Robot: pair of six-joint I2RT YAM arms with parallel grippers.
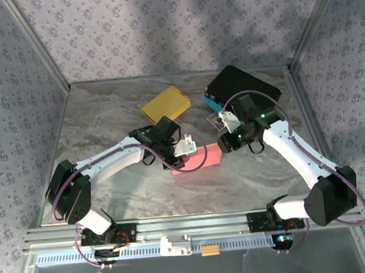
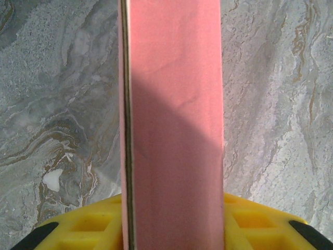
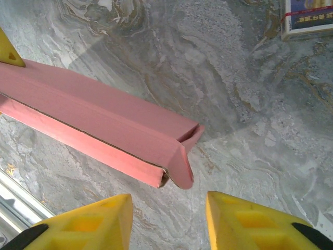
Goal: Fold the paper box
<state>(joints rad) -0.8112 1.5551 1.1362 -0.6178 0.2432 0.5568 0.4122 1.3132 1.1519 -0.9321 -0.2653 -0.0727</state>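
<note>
Pink box (image 3: 104,122) long, slim; end flap ajar.

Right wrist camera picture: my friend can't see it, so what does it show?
A pink paper box stretches from the left edge to the middle, its end flap sticking out. The right gripper sits just below that end, yellow fingers apart with nothing between them, over a marbled table.
</note>
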